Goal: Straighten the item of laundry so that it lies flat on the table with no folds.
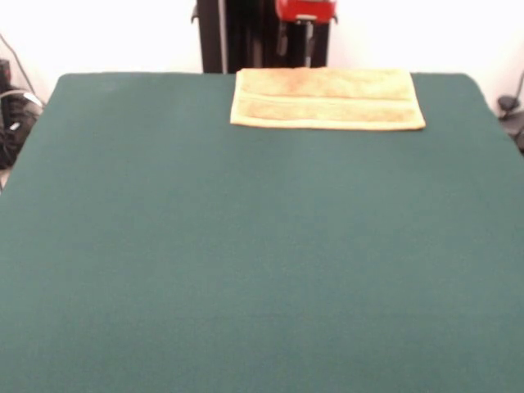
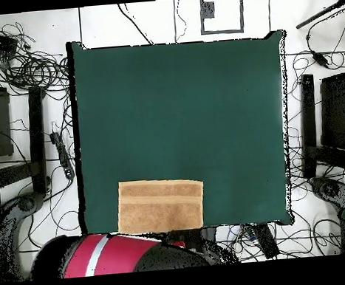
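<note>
Where the dark green table (image 1: 246,262) reaches its top edge in the front view, the orange-tan hand towel (image 1: 327,99) lies spread out, a wide rectangle just right of centre along that edge. Its surface looks flat, with a woven band running across it from side to side, a little below the middle. Its upper edge sits at the table's edge, or very near it. In the overhead view the same towel (image 2: 160,206) lies at the lower left of the table (image 2: 180,111), its lower edge meeting the table's bottom edge, and the band shows as a lighter stripe across its upper part. The rest of the green cloth is plain. Above the towel in the front view, a red and black part of the arm (image 1: 305,16) shows at the top of the frame, and from overhead the red and black arm (image 2: 114,254) fills the bottom left below the table. The claw itself cannot be made out clearly, so I cannot tell whether it is open or closed. Cables (image 2: 28,63) lie tangled on the floor at the upper left of the overhead view.
</note>
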Tool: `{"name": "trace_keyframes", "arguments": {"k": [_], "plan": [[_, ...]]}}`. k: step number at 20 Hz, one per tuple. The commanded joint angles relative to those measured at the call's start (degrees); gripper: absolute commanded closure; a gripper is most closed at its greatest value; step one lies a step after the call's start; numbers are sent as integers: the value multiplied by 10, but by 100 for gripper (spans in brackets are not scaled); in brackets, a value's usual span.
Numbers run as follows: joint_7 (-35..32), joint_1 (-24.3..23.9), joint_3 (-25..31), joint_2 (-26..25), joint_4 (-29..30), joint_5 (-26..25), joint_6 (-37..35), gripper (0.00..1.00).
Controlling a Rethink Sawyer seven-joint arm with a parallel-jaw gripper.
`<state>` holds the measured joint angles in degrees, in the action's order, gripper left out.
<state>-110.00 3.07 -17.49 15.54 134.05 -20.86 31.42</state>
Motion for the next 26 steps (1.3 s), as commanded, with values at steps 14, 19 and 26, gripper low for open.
{"name": "trace_keyframes", "arguments": {"k": [14,19,26], "plan": [[-76,29,37,7,-98,52,-13,0],[-77,21,42,7,-101,50,-19,0],[-70,17,46,10,-111,51,-43,0]]}}
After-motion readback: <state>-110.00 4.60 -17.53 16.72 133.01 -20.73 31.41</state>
